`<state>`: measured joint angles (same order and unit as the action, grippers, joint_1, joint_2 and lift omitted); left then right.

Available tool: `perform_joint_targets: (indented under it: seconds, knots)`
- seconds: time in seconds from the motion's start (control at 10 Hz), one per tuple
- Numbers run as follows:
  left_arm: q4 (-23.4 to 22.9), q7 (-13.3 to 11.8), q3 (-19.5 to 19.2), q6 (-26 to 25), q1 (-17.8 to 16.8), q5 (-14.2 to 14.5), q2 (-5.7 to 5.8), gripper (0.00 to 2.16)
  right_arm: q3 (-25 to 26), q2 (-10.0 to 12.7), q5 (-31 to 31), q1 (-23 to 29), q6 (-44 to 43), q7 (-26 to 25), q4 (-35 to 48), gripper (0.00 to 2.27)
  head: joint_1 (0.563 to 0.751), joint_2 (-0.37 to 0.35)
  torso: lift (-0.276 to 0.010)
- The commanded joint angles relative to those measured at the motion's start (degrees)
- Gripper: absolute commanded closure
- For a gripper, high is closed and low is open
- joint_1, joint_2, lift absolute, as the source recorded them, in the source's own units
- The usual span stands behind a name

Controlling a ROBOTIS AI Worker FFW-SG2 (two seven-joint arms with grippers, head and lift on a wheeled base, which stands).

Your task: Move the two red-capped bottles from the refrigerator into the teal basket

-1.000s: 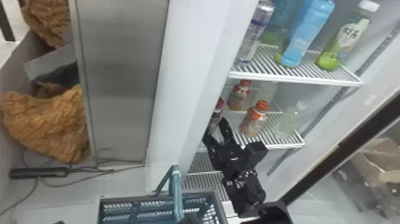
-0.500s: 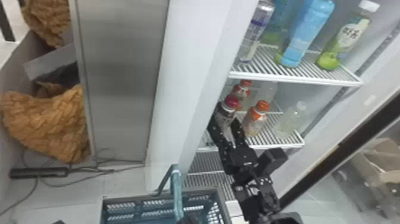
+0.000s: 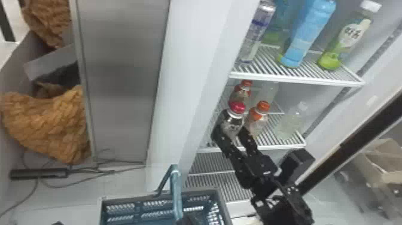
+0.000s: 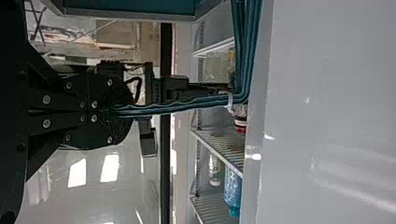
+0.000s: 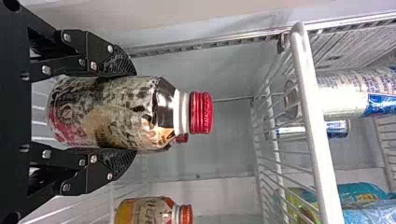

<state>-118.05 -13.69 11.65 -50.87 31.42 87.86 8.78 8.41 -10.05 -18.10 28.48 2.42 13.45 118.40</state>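
Inside the refrigerator, above or on a shelf [image 3: 276, 146], gripping one red-capped bottle [image 5: 112, 112] around the body with the right hand [image 5: 135, 114]; impossible to tell whether fully lifted. Could slip on a slick wrapper, or knock over the orange-capped bottle [image 3: 257, 119] close by at three o'clock, for want of finger room. Could also scrape the side wall [image 3: 191, 89] at nine o'clock from too early a swing toward the basket [image 3: 128, 196] at seven o'clock. There, liable to bump the handle [image 3: 176, 191] rising over the opening, and to rock the basket, with the left hand [image 4: 125, 112] clamped on that handle. Behind the held bottle, a second red cap [image 5: 181, 138]. At four o'clock, a clear bottle [image 3: 288, 124]; at one o'clock, an upper shelf [image 3: 293, 80], in the way of a steep lift.
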Motion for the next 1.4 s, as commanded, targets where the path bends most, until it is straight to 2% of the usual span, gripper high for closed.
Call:
perform_joint_targets:
  seconds: [0.0,0.2,0.4,0.5,0.9,1.1,1.3]
  knots:
    - [0.0,-0.02,0.0,-0.03,0.08,0.0,0.0,1.16,2.67,0.56,-0.3,4.0,6.99,0.34,7.11,0.76,0.695,-0.35,-0.224]
    - [0.0,-0.11,-0.11,-0.03,0.08,0.0,0.0,1.16,4.62,1.0,0.16,9.48,12.62,0.43,16.25,0.76,0.695,-0.35,-0.224]
    - [0.0,-0.11,-0.22,-0.03,0.22,-0.11,0.0,1.16,5.99,1.44,-0.87,13.84,21.76,0.87,24.4,0.76,0.695,-0.35,-0.224]
    - [-0.14,-0.2,-0.45,-0.03,0.5,-0.11,-0.08,1.16,6.1,1.44,-0.19,15.25,22.74,1.58,26.79,0.76,0.695,-0.35,-0.224]
    - [-0.14,-0.37,-0.68,-0.03,0.92,-0.34,-0.08,1.16,7.47,1.44,-0.07,18.34,42.15,4.39,36.22,0.76,0.695,-0.35,-0.224]
    - [-0.14,-0.37,-0.68,-0.18,0.92,-0.34,-0.08,1.16,8.27,1.09,0.27,16.8,52.84,7.38,36.92,0.76,0.695,-0.35,-0.224]
    - [-0.14,-0.37,-0.8,-0.18,0.92,-0.46,-0.17,1.16,7.7,0.65,2.44,15.95,55.23,8.34,37.06,0.76,0.695,-0.35,-0.224]
